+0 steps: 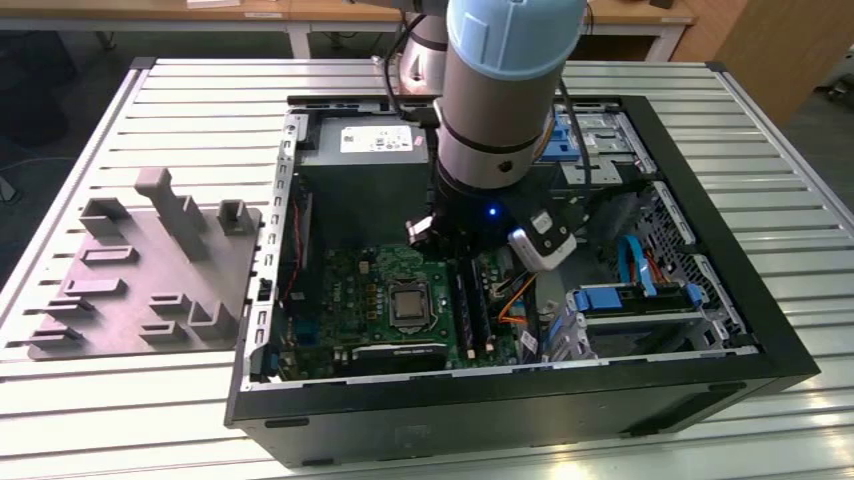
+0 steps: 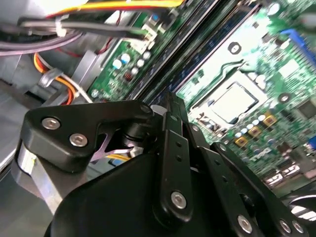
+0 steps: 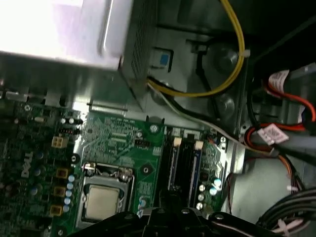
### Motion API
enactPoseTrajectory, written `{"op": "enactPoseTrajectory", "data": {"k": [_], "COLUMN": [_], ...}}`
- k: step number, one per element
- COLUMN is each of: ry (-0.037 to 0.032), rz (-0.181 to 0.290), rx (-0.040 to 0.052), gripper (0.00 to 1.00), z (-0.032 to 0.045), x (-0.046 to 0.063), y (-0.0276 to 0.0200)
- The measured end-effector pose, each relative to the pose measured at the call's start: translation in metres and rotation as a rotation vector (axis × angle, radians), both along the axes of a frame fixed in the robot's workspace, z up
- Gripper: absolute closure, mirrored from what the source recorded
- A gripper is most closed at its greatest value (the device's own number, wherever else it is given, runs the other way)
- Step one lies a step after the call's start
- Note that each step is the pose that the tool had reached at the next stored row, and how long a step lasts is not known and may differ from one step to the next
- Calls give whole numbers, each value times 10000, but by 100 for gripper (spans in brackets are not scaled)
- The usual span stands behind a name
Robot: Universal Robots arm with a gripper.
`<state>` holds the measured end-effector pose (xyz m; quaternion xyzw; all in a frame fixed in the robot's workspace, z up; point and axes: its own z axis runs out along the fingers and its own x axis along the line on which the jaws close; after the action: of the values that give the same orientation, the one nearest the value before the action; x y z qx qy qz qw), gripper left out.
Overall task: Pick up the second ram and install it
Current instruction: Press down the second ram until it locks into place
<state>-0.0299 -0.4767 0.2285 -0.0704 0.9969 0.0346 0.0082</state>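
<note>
Hanging over the motherboard, the gripper sits directly above the long black sockets, aligned lengthwise; it is shut, though whether it grips anything is unreadable.

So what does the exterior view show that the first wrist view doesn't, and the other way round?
Only the exterior view takes in the whole open black computer case on the slatted metal table, the grey moulded parts tray at that view's left, the robot's grey and blue arm and the blue drive brackets. Only the first wrist view shows the looping yellow cable and red cable up close. Both share the green motherboard, its silver processor socket, the long black memory sockets and the grey power supply.
</note>
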Motion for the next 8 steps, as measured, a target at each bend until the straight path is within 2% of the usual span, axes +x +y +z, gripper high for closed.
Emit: {"op": "enactPoseTrajectory", "data": {"k": [3,8], "ry": [2,8], "rz": [-7,-98], "rx": [-11,-66], "gripper": [90,90], "z": [0,0], "x": [0,0], "y": [-58,-105]}}
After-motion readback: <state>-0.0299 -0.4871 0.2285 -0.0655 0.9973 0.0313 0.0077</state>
